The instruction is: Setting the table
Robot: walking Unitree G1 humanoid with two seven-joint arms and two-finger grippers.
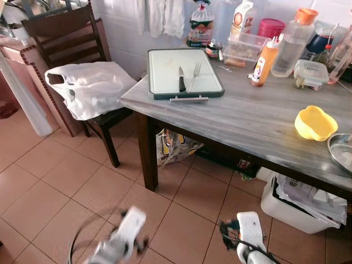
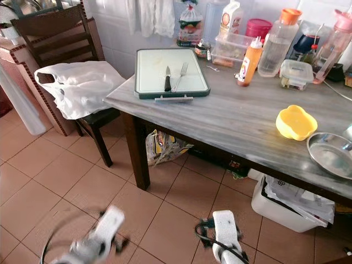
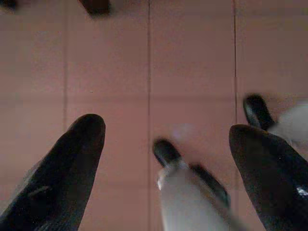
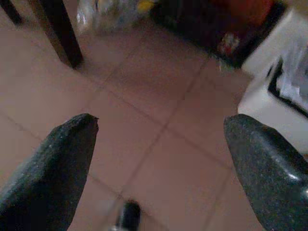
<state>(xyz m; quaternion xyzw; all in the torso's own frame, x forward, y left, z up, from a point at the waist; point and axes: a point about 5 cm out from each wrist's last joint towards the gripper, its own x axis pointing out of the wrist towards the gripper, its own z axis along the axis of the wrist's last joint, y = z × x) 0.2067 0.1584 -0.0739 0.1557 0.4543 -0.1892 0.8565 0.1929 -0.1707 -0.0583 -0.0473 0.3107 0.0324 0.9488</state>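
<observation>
Both arms hang low over floor tiles, left gripper (image 3: 166, 139) and right gripper (image 4: 161, 127) spread apart, empty. Knife (image 1: 181, 80) and fork (image 1: 194, 76) lie on board (image 1: 159, 66), well ahead, above. Approach squarely; raise arms before reaching table (image 1: 247, 121) edge.

arms: silver-white, blocky wrists | cables: black loops (left one blurred) | fingers (image 4: 53, 168): black, tapered, matte
</observation>
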